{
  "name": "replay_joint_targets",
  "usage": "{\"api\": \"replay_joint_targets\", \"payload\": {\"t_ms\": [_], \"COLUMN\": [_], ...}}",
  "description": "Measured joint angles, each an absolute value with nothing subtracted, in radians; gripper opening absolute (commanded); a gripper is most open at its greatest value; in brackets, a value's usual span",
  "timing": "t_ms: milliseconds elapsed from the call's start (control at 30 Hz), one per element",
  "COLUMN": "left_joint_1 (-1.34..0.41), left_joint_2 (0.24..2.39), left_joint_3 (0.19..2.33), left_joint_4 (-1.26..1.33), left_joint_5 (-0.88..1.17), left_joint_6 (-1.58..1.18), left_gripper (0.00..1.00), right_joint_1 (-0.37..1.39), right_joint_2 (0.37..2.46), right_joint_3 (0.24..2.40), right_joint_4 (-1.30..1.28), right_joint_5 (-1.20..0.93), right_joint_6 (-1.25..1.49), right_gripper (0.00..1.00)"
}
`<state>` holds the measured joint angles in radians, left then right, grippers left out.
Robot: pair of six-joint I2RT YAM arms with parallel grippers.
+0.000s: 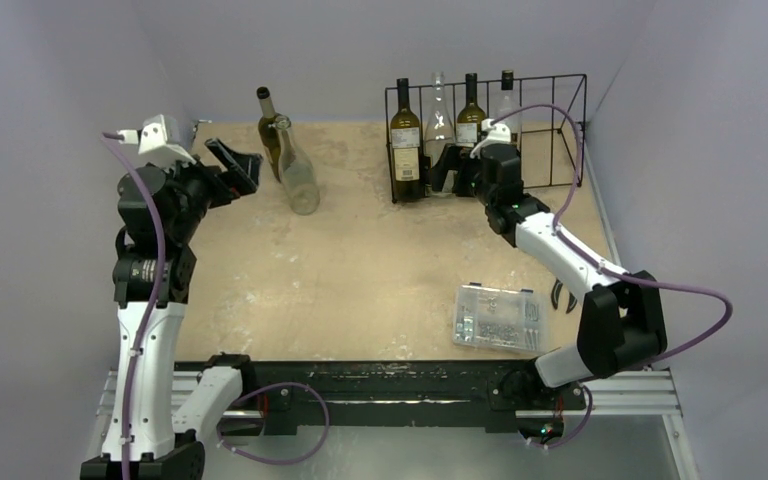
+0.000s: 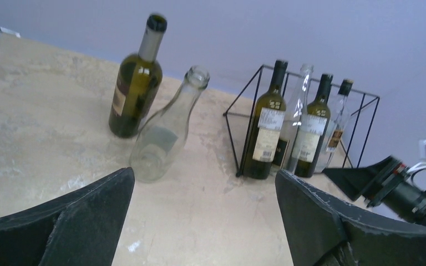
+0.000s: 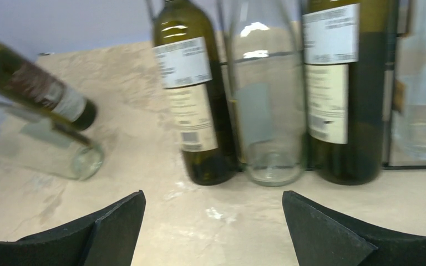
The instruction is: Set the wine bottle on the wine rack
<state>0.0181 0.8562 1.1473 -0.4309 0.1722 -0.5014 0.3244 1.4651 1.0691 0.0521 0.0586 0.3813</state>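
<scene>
The black wire wine rack (image 1: 550, 78) stands at the back right with several upright bottles in its left slots. Two loose bottles stand at the back left: a dark green wine bottle (image 1: 269, 130) and a clear one (image 1: 298, 172) close beside it. My left gripper (image 1: 240, 165) is open and empty, just left of these two; the left wrist view shows the green bottle (image 2: 136, 88), the clear bottle (image 2: 163, 130) and the rack (image 2: 366, 95) ahead. My right gripper (image 1: 455, 165) is open and empty, right in front of the rack's bottles (image 3: 197, 100).
A clear plastic parts box (image 1: 500, 317) lies at the front right, with a small black tool (image 1: 563, 297) beside it. Walls close in the table on the left, back and right. The rack's right slots hold no bottles.
</scene>
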Motion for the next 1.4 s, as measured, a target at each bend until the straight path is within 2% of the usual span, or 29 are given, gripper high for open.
{"api": "replay_joint_targets", "payload": {"t_ms": [167,467,833,1067,1400], "left_joint_1": [0.018,0.017,0.02,0.047,0.06], "left_joint_2": [0.855,0.707,0.728,0.749,0.766], "left_joint_3": [1.23,1.05,1.036,1.035,1.031], "left_joint_4": [-0.368,-0.199,-0.194,-0.189,-0.174], "left_joint_5": [0.123,0.033,0.071,0.106,0.158], "left_joint_6": [-0.474,-0.378,-0.356,-0.391,-0.427], "left_gripper": [1.0,1.0,1.0,1.0,1.0], "right_joint_1": [0.39,0.486,0.66,0.752,0.898], "right_joint_2": [1.465,1.465,1.495,1.669,1.907], "right_joint_3": [1.052,1.038,1.04,1.179,1.446], "right_joint_4": [0.091,0.096,0.265,0.287,0.342], "right_joint_5": [0.018,0.008,0.001,0.028,0.212], "right_joint_6": [0.406,0.409,0.339,0.34,0.391], "right_gripper": [0.98,0.99,0.99,0.99,0.99]}}
